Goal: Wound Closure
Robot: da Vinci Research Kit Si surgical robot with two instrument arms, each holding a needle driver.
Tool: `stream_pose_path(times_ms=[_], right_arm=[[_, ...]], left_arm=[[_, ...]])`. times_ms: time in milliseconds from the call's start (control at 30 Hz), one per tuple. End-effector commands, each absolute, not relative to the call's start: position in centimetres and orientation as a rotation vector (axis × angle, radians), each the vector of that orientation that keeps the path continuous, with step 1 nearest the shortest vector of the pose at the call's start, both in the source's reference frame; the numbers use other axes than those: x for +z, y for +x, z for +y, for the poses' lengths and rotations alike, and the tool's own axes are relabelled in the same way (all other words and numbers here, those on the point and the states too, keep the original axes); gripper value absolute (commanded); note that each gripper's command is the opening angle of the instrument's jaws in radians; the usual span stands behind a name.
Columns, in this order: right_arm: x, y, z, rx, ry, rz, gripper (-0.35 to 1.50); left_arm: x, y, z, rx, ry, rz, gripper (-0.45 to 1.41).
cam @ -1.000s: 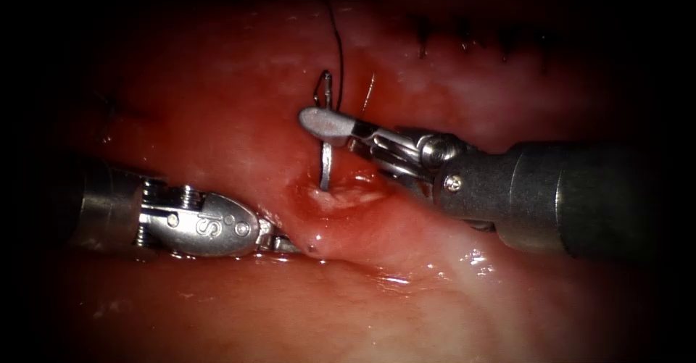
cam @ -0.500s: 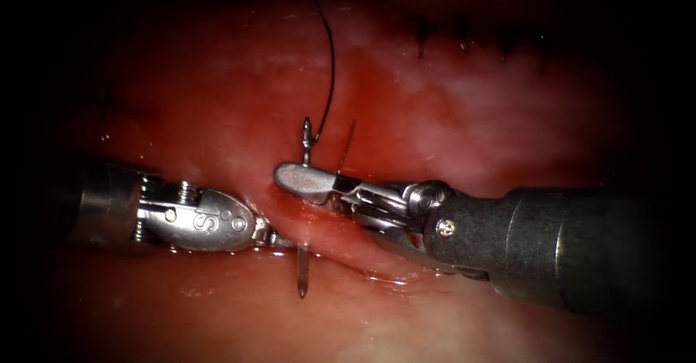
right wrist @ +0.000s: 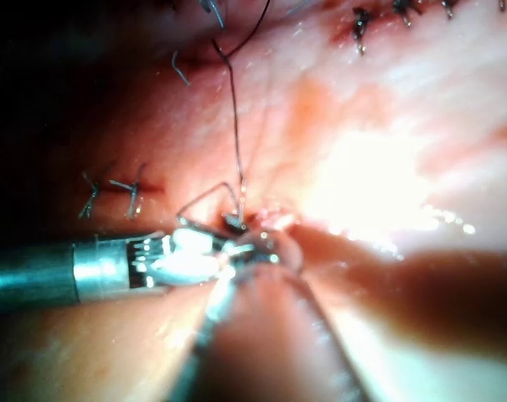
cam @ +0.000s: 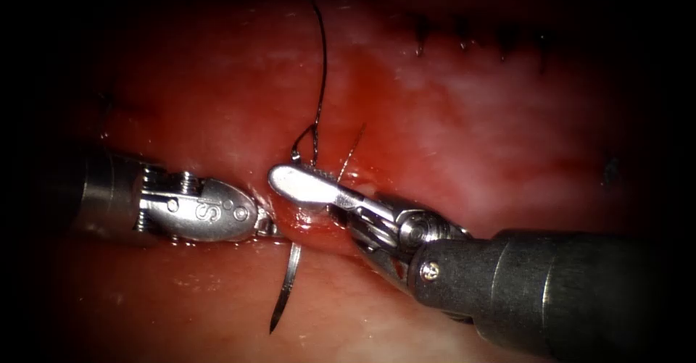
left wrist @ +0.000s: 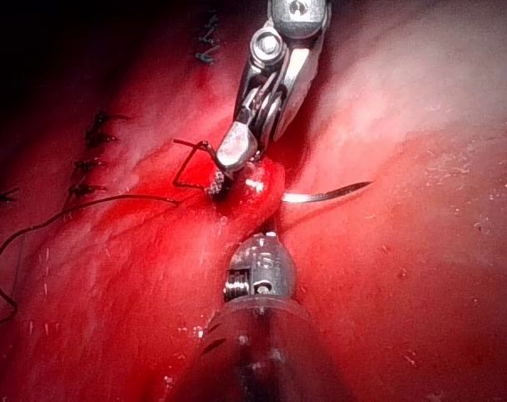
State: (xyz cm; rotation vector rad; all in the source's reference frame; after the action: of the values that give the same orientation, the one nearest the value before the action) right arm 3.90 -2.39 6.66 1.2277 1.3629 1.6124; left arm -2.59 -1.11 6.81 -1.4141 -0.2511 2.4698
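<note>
Needle position is being set by the fold of glistening red pork-belly tissue (cam: 464, 145): the thin curved steel needle (cam: 284, 290) is being seen passed through that fold, its pointed end standing free below the fold on the left side of the cut, its swaged end held above. The silver left needle driver (cam: 272, 227) is lying just beside the emerging shaft, its tip pressed against the tissue at the exit point; whether its jaws are parted or closed cannot be told. The silver right needle driver (cam: 301, 183) is being kept pinched on the needle near its swaged end, just above the fold. The exposed long axis is running downward and slightly leftward from the left tool, so the left arm is much the nearer to the free point. The thin dark suture thread (cam: 321, 66) is being trailed upward from the swage across the tissue, towards the dark finished stitches (cam: 464, 38) further along the cut.
</note>
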Motion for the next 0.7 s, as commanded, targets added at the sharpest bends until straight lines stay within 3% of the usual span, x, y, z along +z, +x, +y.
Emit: stream_pose_path(times_ms=[33, 367, 567, 700], right_arm=[[6.7, 3.84, -2.2, 1.585, 1.166, 1.381, 1.26], [6.8, 3.15, -1.8, 1.403, 0.857, 1.316, 1.21], [6.9, 2.81, -1.6, 1.409, 0.824, 1.314, 1.21], [7.0, 2.61, -1.5, 1.412, 0.812, 1.321, 1.21]], left_arm=[[6.8, -2.63, -1.1, 2.486, -1.420, -0.257, -0.35], [6.1, -2.58, -1.1, 2.529, -1.524, -0.352, -0.27], [6.0, -2.68, -1.1, 2.563, -1.628, -0.310, 0.02], [6.0, -2.64, -1.1, 2.566, -1.681, -0.298, 0.09]])
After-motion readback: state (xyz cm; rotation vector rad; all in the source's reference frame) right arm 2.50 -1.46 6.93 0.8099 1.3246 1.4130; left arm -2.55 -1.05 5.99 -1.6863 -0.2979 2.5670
